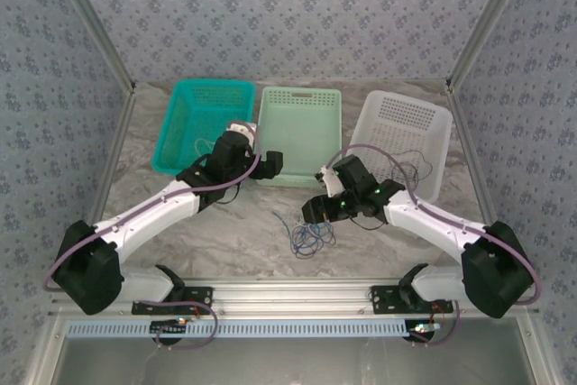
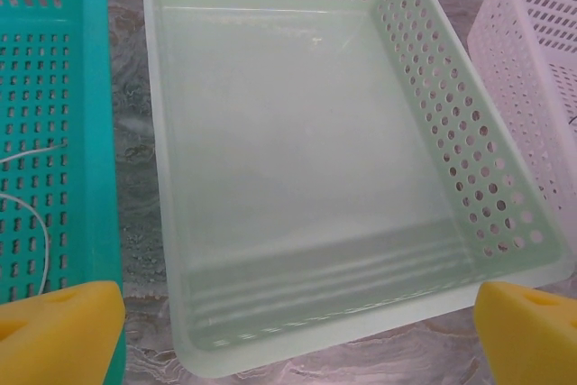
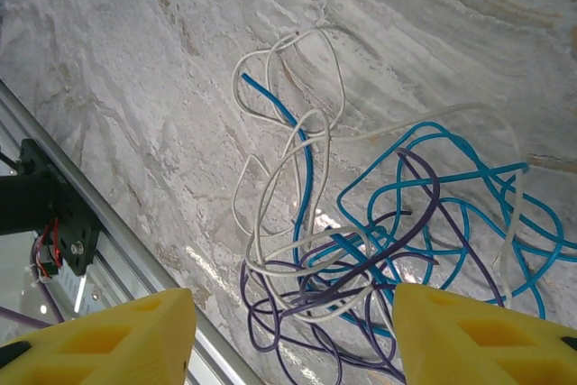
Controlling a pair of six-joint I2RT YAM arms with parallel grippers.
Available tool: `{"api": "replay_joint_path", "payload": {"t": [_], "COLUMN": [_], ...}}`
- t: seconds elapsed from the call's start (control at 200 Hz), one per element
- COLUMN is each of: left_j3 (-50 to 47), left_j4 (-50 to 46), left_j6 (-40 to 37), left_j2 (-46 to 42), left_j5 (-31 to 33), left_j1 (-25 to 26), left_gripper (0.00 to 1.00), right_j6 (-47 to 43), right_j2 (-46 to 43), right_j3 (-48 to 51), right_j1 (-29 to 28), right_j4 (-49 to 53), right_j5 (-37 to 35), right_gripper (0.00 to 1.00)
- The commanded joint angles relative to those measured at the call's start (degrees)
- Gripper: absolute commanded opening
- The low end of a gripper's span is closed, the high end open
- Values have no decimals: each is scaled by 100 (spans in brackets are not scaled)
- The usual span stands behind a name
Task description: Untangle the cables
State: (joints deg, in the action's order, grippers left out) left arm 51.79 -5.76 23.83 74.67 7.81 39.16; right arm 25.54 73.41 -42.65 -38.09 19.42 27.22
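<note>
Three baskets sit in a row along the far side of the table (image 1: 225, 241): a teal basket (image 1: 185, 96) on the left, a mint-green basket (image 1: 299, 96) in the middle and a white basket (image 1: 433, 114) on the right, their rims close together with only narrow strips of table between them. The cables (image 1: 308, 237) lie in one loose knot on the bare tabletop in front of the mint-green basket, nearer the aluminium rail (image 1: 288, 295) at the near edge than the baskets, with open surface on the left and right of them. The right gripper (image 1: 315, 209) hangs just above and beside the knot with its yellow fingers partly open; in the right wrist view the right gripper (image 3: 293, 335) frames the tangle, where the blue cable (image 3: 460, 175), the purple cable (image 3: 435, 203) and the white cable (image 3: 311, 248) cross over one another, white loops reaching out toward the rail side. The left gripper (image 1: 270, 164) is at the near rim of the mint-green basket, spread and gripping nothing; in the left wrist view the left gripper (image 2: 293, 335) looks over that rim. A thin pale wire (image 2: 43, 241) shows inside the teal basket.
</note>
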Motion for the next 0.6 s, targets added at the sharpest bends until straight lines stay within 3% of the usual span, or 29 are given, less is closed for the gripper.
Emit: {"api": "replay_joint_path", "payload": {"t": [0.0, 0.235, 0.42, 0.595], "left_j3": [-55, -125, -143, -151], "left_j4": [169, 235, 274, 296], "left_j6": [-86, -79, -72, -76], "left_j2": [-116, -184, -164, -191], "left_j5": [43, 25, -4, -32], "left_j1": [25, 27, 24, 22], "left_gripper": [99, 99, 99, 100], "right_j6": [255, 320, 426, 395], "right_j2": [108, 345, 464, 300], "right_j3": [14, -1, -4, 18], "right_j1": [-68, -148, -199, -208], "right_j4": [-250, -485, -688, -529], "right_j5": [-94, -403, -639, -980], "right_gripper": [60, 49, 33, 13]}}
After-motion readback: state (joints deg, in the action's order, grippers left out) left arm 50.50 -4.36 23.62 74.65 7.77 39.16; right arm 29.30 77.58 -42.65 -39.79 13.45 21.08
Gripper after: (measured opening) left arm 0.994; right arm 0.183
